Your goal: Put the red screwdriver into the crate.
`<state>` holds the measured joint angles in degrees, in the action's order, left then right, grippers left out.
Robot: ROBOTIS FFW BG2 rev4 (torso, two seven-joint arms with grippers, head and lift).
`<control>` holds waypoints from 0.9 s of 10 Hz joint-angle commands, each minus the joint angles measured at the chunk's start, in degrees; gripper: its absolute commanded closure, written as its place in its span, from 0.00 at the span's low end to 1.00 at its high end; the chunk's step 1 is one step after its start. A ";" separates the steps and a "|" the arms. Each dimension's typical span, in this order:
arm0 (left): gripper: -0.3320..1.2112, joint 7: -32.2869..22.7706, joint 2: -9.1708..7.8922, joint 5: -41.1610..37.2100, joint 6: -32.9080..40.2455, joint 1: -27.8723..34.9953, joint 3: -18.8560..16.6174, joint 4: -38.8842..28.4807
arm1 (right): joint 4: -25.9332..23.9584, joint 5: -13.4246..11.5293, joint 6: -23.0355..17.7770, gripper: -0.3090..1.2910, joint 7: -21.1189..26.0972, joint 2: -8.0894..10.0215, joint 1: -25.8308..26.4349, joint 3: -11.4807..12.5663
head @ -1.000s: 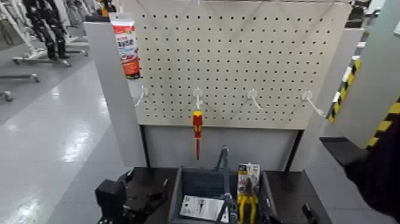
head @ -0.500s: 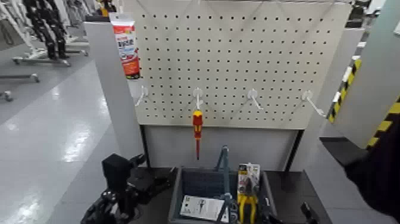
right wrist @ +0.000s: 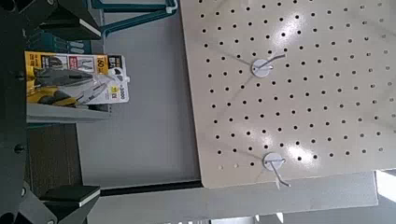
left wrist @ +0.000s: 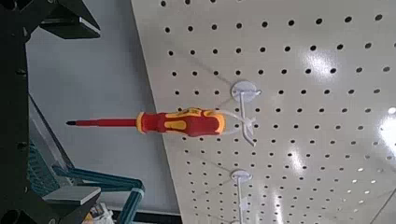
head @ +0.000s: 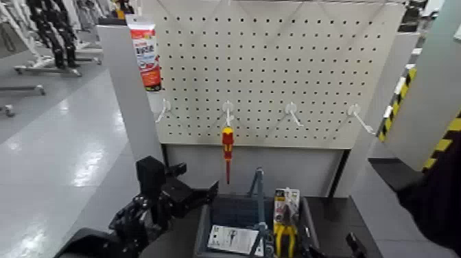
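Observation:
The red screwdriver hangs tip-down from a white hook on the pegboard, above and behind the crate. In the left wrist view the screwdriver is in full view, some way ahead of the fingers. My left gripper is raised at the crate's left, below and left of the screwdriver, open and empty. My right gripper stays low at the crate's right. Its wrist view shows its fingers spread wide and empty.
Yellow-handled pliers in card packaging and a white card lie in the crate, beside its upright handle. A red-and-white tube hangs at the pegboard's upper left. Bare hooks stand to the screwdriver's right.
My left arm has risen from the table's left and moved right and forward toward the pegboard. The screwdriver still hangs on its hook. The right arm has not moved.

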<state>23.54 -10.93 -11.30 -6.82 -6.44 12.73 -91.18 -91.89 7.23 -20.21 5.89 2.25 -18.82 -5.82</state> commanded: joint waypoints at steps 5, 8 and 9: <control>0.29 2.30 -0.06 -1.18 0.67 -9.11 5.12 5.22 | 0.13 0.24 0.17 0.28 -0.09 0.12 0.19 -0.34; 0.29 4.23 0.20 -1.62 -0.04 -11.22 5.03 7.24 | 0.05 0.24 0.26 0.28 -0.09 0.21 0.19 -0.42; 0.29 4.84 0.20 -1.88 -0.04 -11.84 4.76 7.86 | 0.05 0.24 0.26 0.28 -0.18 0.21 0.19 -0.42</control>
<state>28.34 -10.72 -13.05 -6.83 -17.91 17.62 -83.63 -91.84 7.47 -19.93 5.71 2.46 -18.63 -6.24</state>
